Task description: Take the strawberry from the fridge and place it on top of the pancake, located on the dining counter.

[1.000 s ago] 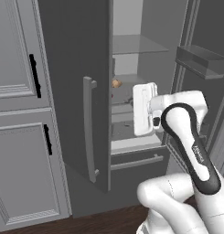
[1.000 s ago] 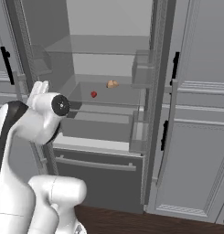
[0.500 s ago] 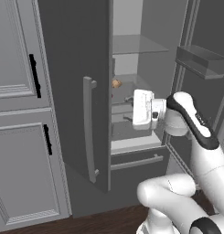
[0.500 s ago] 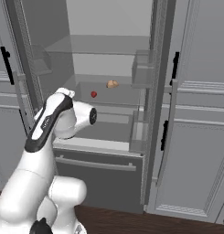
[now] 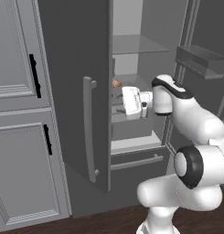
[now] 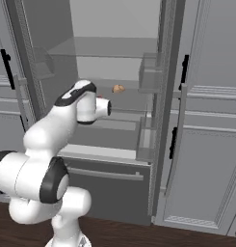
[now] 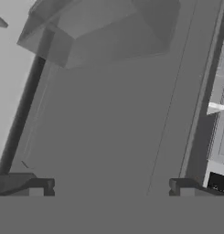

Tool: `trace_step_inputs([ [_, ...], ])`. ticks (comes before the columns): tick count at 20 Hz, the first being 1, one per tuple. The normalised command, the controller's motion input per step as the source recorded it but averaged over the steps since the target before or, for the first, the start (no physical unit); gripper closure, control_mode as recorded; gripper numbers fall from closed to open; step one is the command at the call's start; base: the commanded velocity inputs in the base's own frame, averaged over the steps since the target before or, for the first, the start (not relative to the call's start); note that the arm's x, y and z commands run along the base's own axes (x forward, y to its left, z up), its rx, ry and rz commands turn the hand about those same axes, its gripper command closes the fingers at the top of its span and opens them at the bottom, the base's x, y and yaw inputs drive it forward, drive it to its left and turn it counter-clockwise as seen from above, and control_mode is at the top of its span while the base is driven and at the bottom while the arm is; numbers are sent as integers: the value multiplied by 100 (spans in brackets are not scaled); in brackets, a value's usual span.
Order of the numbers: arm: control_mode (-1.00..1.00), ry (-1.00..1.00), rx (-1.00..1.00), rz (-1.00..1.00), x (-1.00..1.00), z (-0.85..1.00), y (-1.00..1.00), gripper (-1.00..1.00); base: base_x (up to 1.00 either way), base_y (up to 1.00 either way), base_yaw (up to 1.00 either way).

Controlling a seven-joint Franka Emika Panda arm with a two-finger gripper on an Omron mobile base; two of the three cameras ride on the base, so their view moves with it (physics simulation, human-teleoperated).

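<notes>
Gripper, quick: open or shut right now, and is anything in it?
Gripper: open, jaws spread wide with nothing between them; it is reaching into the open fridge.

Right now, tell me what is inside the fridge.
Inside the fridge, a small tan item sits on a glass shelf. The arm covers most of the spot beside it, but a bit of the red strawberry still shows there.

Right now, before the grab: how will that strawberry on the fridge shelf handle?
Probably light: the strawberry is just a tiny red speck. It looks rounded and sits on a smooth shelf, so a nudge may roll it. Being a berry, it is likely soft; squeeze gently.
</notes>
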Motion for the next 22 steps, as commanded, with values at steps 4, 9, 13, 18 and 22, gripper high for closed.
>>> trace_step_inputs([
  [4,-100,5,0,6,12,-38,99,-100,0,0,0],
  [9,-100,10,0,1,0,-37,100,-100,0,0,0],
  [13,-100,12,0,0,0,-36,100,-100,0,0,0],
  [18,-100,12,-1,0,0,-24,95,-100,0,0,0],
  [22,-100,1,-5,0,0,0,76,-100,0,0,0],
])
